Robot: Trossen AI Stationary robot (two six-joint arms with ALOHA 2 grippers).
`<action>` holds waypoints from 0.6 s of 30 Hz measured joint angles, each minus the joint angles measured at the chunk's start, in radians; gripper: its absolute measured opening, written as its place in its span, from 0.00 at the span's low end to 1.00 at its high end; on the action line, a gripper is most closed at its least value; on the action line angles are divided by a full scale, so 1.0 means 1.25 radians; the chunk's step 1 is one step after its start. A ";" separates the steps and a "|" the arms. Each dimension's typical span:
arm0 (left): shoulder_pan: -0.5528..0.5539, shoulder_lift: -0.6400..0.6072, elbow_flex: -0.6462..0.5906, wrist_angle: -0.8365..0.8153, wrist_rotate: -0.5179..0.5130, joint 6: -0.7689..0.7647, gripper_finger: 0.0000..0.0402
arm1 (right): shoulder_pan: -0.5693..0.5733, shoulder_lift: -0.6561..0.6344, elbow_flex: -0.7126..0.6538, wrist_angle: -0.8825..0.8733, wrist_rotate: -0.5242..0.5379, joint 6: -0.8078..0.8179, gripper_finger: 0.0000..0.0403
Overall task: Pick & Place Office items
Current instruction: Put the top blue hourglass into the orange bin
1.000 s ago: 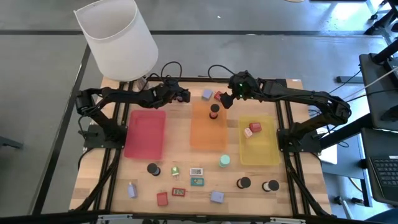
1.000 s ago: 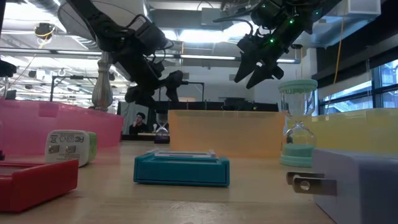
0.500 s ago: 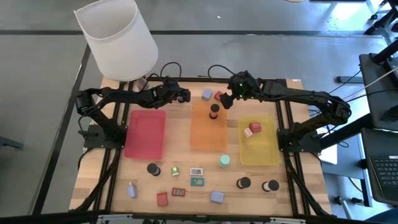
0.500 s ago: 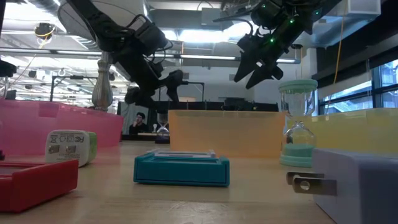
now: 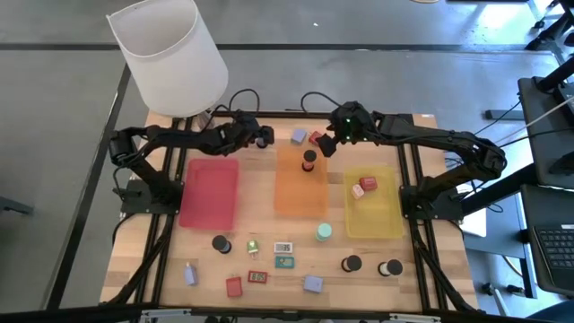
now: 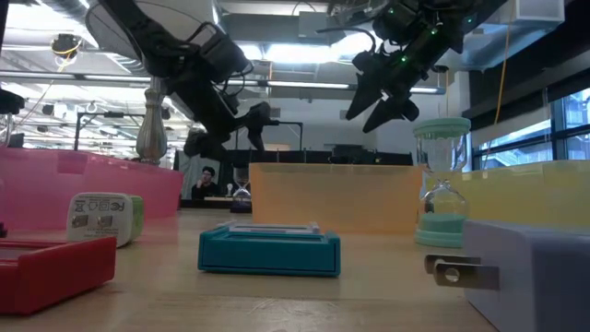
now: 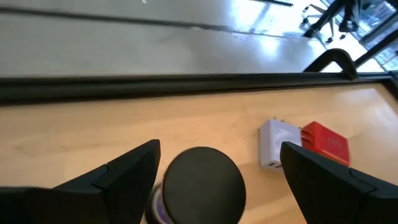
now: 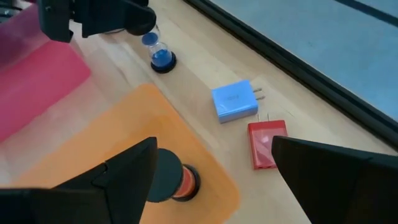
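A small hourglass with black caps and blue sand stands upright on the table's far strip. My left gripper hovers open above it, and its black top cap shows between the fingers. My right gripper hangs open over the orange tray's far end, above a black-capped hourglass with red sand standing in that tray. A lavender block and a red block lie on the wood between the two grippers. Several more office items lie along the near strip.
A pink tray lies on the left. A yellow tray on the right holds a red piece and a pale one. A white-shaded lamp stands past the far left corner. A teal hourglass and black-capped hourglasses stand near the front.
My left gripper has rolled a little about its own pointing line, staying in place and open over the blue hourglass. Nothing on the table has moved.
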 joint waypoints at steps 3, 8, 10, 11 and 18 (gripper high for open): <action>0.016 0.000 0.000 0.000 0.042 -0.051 0.82 | -0.006 0.000 0.000 0.000 -0.028 0.016 0.80; 0.040 0.000 0.000 0.000 0.075 -0.084 0.82 | -0.010 0.000 0.000 0.000 -0.065 0.018 0.80; 0.049 0.000 0.000 -0.001 0.092 -0.087 0.82 | -0.010 0.000 0.000 0.000 -0.067 0.018 0.80; 0.053 0.000 0.000 -0.001 0.098 -0.087 0.82 | -0.010 0.000 0.000 0.000 -0.067 0.018 0.80; 0.074 0.000 0.000 0.017 0.113 -0.085 0.82 | -0.010 0.000 0.000 -0.001 -0.067 0.017 0.80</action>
